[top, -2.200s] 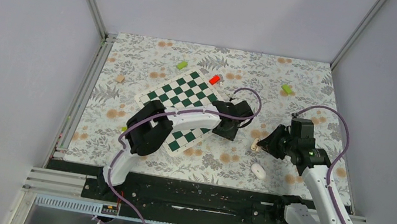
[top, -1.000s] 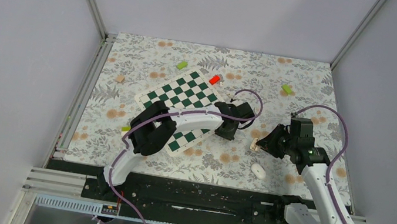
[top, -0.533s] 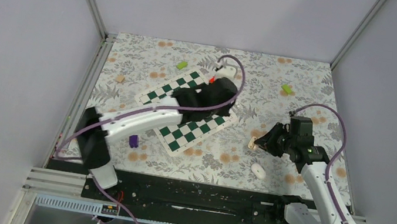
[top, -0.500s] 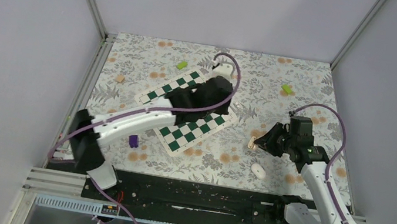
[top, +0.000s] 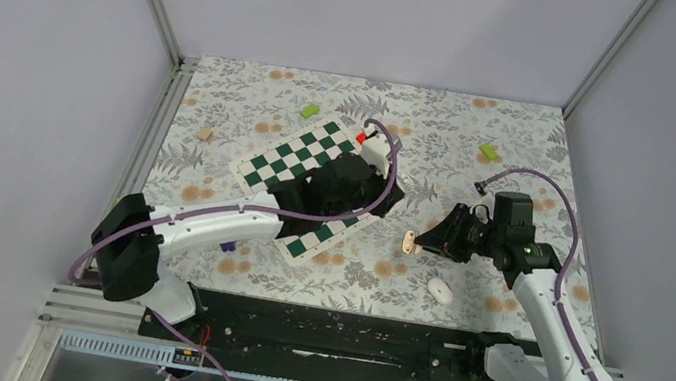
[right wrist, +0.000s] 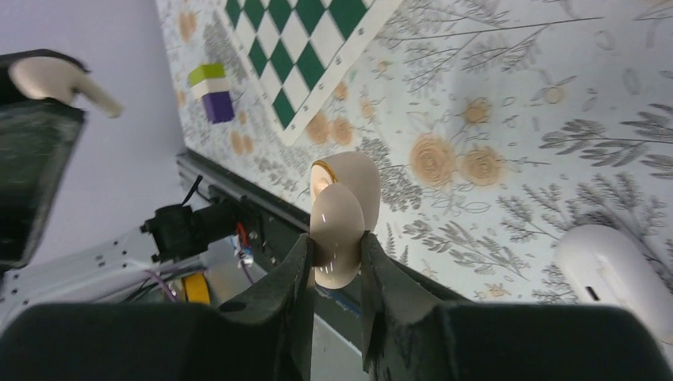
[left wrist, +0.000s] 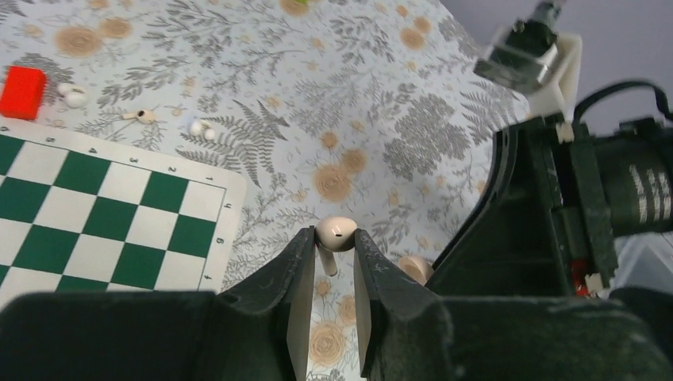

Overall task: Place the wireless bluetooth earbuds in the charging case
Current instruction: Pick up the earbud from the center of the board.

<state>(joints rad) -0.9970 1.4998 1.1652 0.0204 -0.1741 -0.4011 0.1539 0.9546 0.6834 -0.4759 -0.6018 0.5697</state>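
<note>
Where the left tool [left wrist: 332,240] tapers, an earbud [left wrist: 336,233] sits pinched between its tips.

**Two arms, both grippers loaded**

- Left arm [top: 208,224]: runs from its base, off the near-left corner of the chessboard [top: 291,155], low and long across the board's near edge. The wrist sits over the board's right corner.
- Left gripper [left wrist: 333,242]: just past that right corner. The jaws are narrow, pinching an earbud [left wrist: 336,233] at the fingertips.
- Right arm [top: 554,309]: well to the right of the board, with the forearm angled back toward it.
- Right gripper [right wrist: 336,242]: between its arm and the board's right corner. The jaws are narrow, clamped on the charging case [right wrist: 343,208].
</note>
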